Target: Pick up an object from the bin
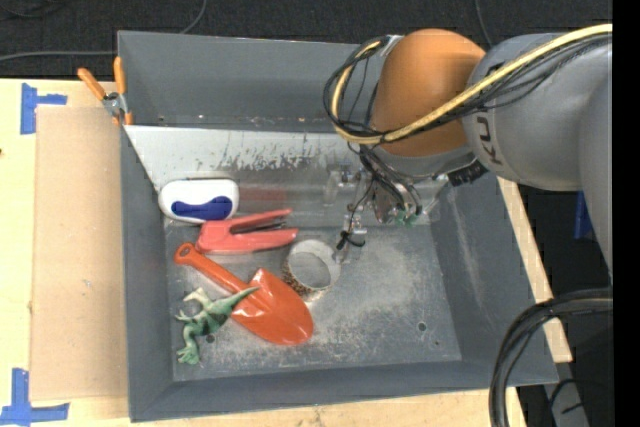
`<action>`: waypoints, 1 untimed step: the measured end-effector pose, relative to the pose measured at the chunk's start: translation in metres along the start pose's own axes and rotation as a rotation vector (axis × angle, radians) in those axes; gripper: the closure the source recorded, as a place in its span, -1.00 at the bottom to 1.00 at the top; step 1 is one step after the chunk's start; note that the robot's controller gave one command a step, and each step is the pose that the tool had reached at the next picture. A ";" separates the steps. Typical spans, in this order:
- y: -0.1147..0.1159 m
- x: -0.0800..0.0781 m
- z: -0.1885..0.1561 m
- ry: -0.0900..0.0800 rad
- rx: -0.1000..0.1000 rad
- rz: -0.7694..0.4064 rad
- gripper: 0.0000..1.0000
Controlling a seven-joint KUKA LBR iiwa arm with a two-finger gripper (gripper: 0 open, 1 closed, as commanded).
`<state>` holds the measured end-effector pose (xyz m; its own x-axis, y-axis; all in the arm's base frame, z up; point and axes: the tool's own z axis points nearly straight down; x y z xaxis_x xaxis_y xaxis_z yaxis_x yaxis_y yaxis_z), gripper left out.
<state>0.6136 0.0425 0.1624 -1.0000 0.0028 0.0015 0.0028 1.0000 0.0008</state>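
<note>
Camera view puts the gripper [350,237] low in the bin [440,315], its tip just beside the upper right rim of a small round cup [309,267] near the middle of the floor. I judge the cup to be the likeliest pick. Whether the gripper is apart or together I cannot tell, so I would confirm that first, then straddle the cup's wall and not push it into the orange scoop [272,310] touching its near side. The cup looks empty. Nearest me in the bin lies a green toy dinosaur [208,317] against the scoop, then the cup, then a pink hand tool [245,233], and farthest a white and blue oval [198,199].
</note>
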 end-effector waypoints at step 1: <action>0.014 0.004 0.022 -0.012 0.002 -0.005 -1.00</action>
<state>0.6092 0.0562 0.1407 -0.9999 -0.0020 -0.0105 -0.0020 1.0000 -0.0012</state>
